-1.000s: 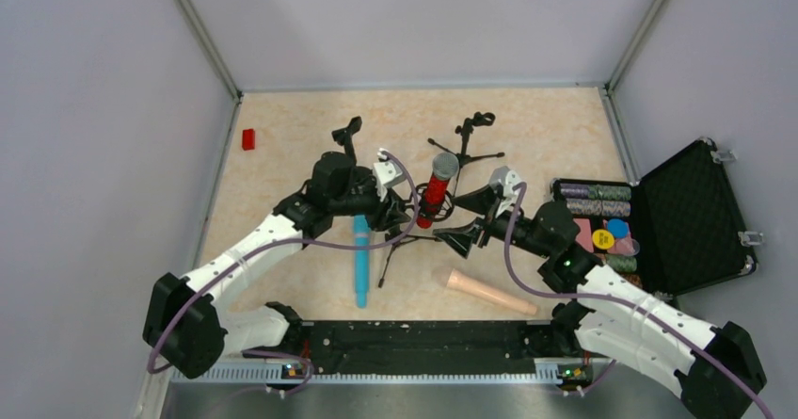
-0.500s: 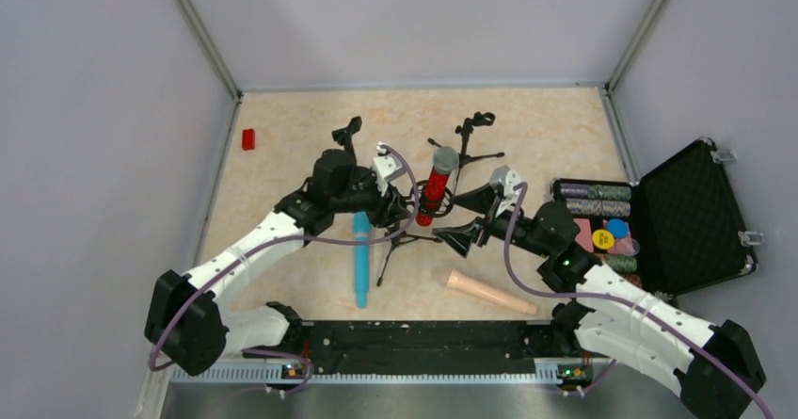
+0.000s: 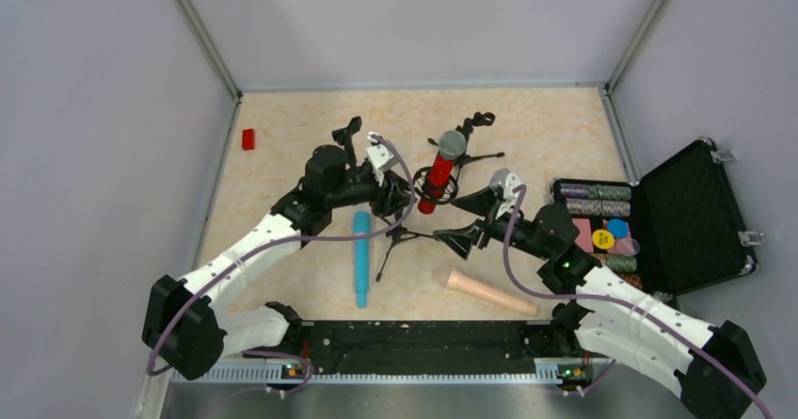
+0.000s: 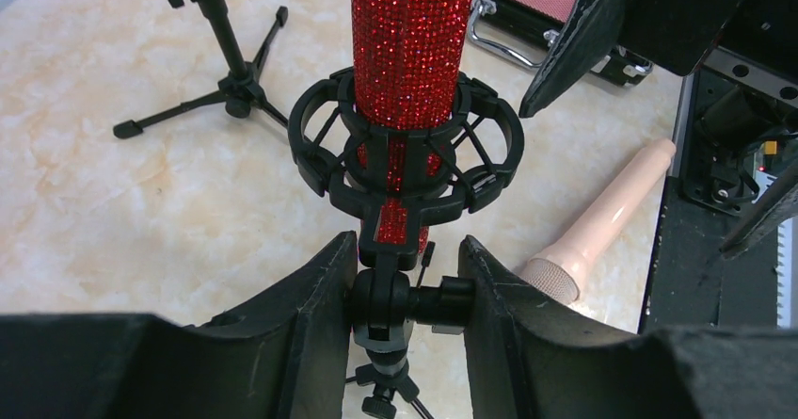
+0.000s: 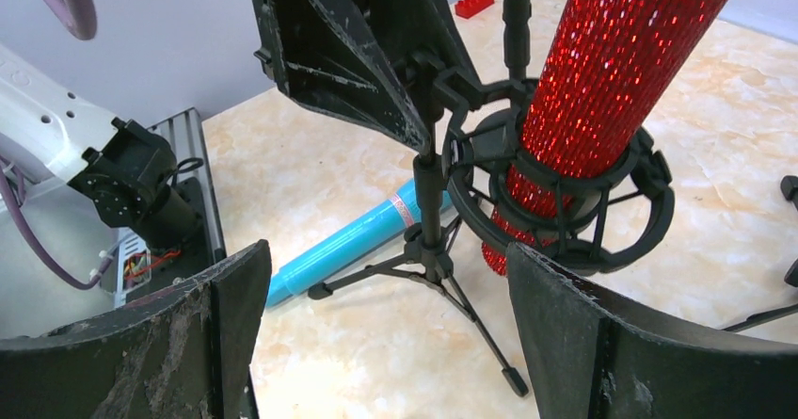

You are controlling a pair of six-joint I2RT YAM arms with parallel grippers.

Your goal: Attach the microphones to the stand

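Note:
The glittery red microphone point(image 3: 438, 172) with a silver mesh head sits in the round shock-mount clip point(image 4: 405, 151) of a black tripod stand point(image 3: 399, 241). My left gripper point(image 3: 399, 199) is shut on the stand's pivot joint point(image 4: 406, 298) just under the clip. In the right wrist view the red microphone point(image 5: 612, 71) rises through the ring above the stand's legs point(image 5: 428, 245). My right gripper point(image 3: 471, 221) is open and empty, just right of the stand. The light-blue microphone point(image 3: 360, 255) lies by the stand's legs. The peach-beige microphone point(image 3: 489, 292) lies near the front.
Two more black tripod stands stand at the back, one on the left point(image 3: 346, 136) and one on the right point(image 3: 470, 136). An open black case of poker chips point(image 3: 659, 221) lies at the right. A small red brick point(image 3: 248, 139) lies at the far left.
My left gripper has carried the stand's clip and the red microphone away from the arms. The right gripper has stayed open and almost still.

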